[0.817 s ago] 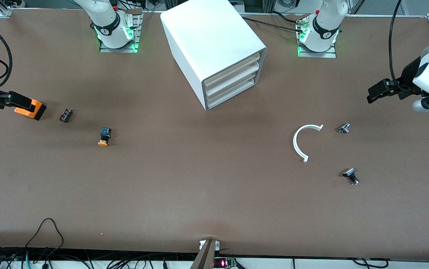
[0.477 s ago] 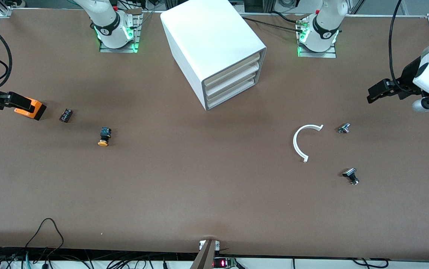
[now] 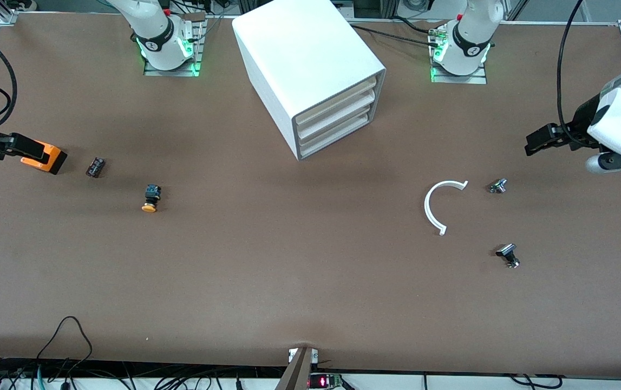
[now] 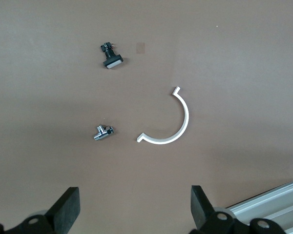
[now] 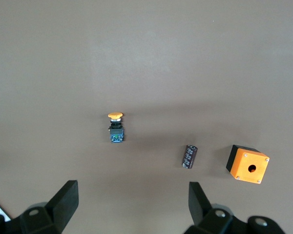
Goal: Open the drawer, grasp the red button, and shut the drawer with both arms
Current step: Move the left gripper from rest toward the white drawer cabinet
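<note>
**Left arm edges inward; drawer not yet touched**

The left gripper has shifted a little toward the middle of the table since a moment ago. It now hangs over bare table at the left arm's end, near the small metal fitting. Its own wrist view shows its fingers spread wide with nothing between them. That view also shows a white curved strip and a second, black-headed fitting on the table below.

The right gripper has not moved. It waits at the right arm's end, over the orange box, with its fingers wide apart and empty in its wrist view.

The drawer, lowest in the white cabinet, sits flush and shut. Its cream front is angled toward the left arm's side. No red-capped button shows anywhere, so it is probably inside. The only button in sight is the orange-yellow-capped one, beside a small black cylinder, and it is not the target.

The small drift looks like the start of the left arm's approach to the drawer front. Opening, the first step, still lies ahead.
</note>
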